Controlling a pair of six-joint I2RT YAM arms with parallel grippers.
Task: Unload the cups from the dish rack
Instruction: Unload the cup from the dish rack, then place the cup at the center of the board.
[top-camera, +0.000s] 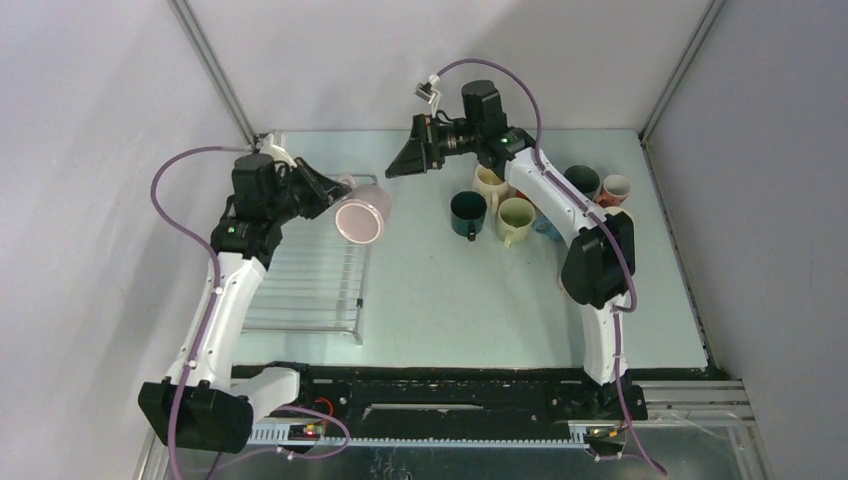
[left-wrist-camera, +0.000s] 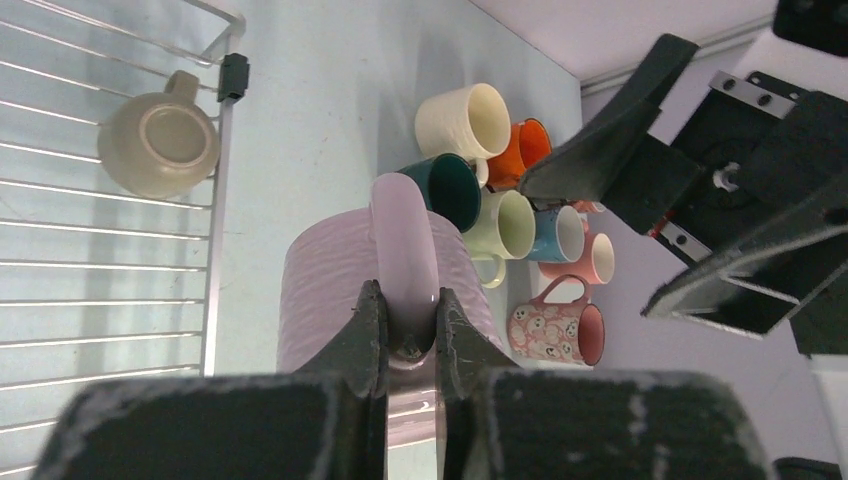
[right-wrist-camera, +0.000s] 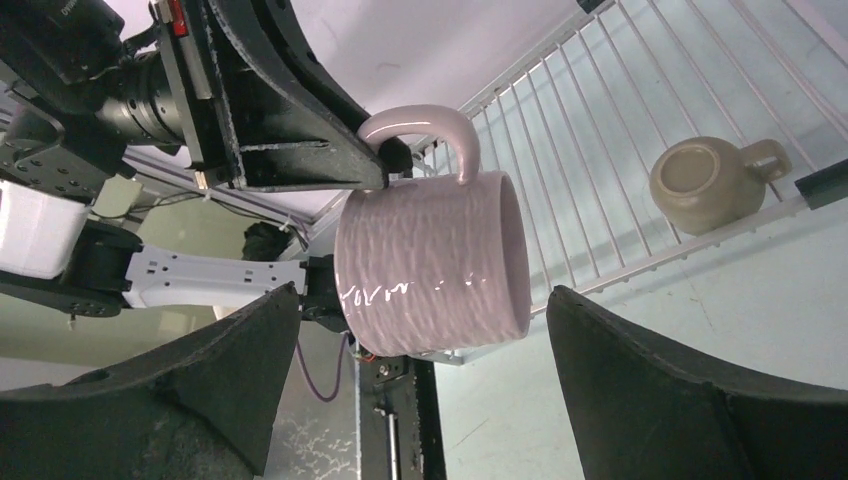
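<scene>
My left gripper (left-wrist-camera: 405, 320) is shut on the handle of a ribbed lilac mug (top-camera: 362, 215) and holds it on its side in the air over the right rim of the dish rack (top-camera: 362, 300). In the right wrist view the lilac mug (right-wrist-camera: 430, 265) hangs ahead of my right gripper (right-wrist-camera: 422, 297), which is open wide and not touching it. The right gripper (top-camera: 402, 165) faces left, a little beyond the mug. A beige cup (left-wrist-camera: 160, 145) sits upside down on the rack bars; the left arm hides it from the top camera.
Several unloaded cups stand grouped on the table under the right arm: a dark green one (top-camera: 467, 210), a cream one (top-camera: 489, 180), a pale yellow one (top-camera: 516, 215) and a skull-patterned pink one (left-wrist-camera: 557, 333). The cell walls stand close behind and beside.
</scene>
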